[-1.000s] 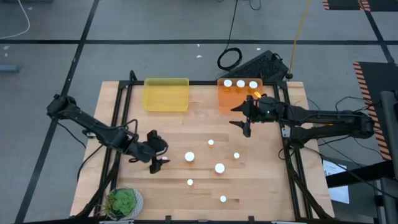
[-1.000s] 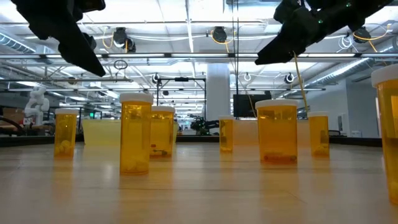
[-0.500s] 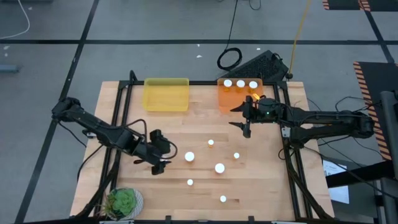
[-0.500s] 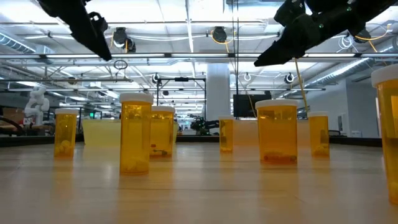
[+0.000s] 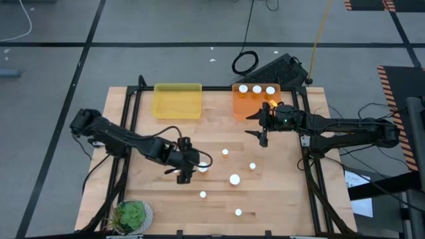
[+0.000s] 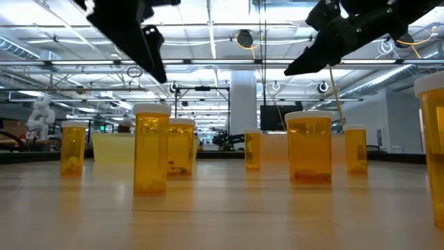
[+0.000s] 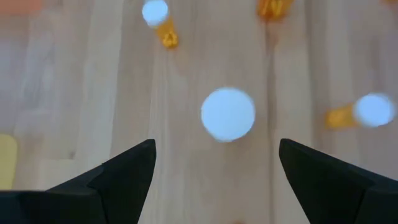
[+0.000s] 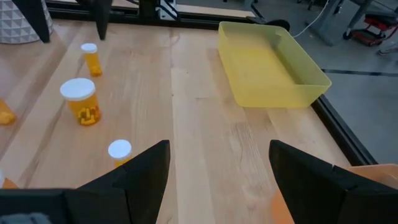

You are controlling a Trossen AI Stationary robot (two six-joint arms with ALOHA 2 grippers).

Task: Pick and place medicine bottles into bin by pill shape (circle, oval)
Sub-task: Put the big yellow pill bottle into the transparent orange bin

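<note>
Amber bottles with white caps stand loose on the wooden table (image 5: 133,113); three more sit in the orange bin (image 5: 239,106), while the yellow bin (image 5: 177,101) holds none. The left tool (image 5: 184,166), fingers spread, hovers just beside a large-capped bottle (image 5: 202,167). The right tool (image 5: 261,127), also spread, hangs by the orange bin.

The left end effector (image 5: 184,171) hangs with fingers spread over a large-capped bottle (image 5: 202,167), other bottles behind and beside it. Ahead stand four more bottles (image 5: 234,179), well apart, with gaps between. Just beside the right end effector (image 5: 260,127) sits the orange bin (image 5: 240,106); bare wood lies before it toward the yellow bin (image 5: 177,101).
</note>
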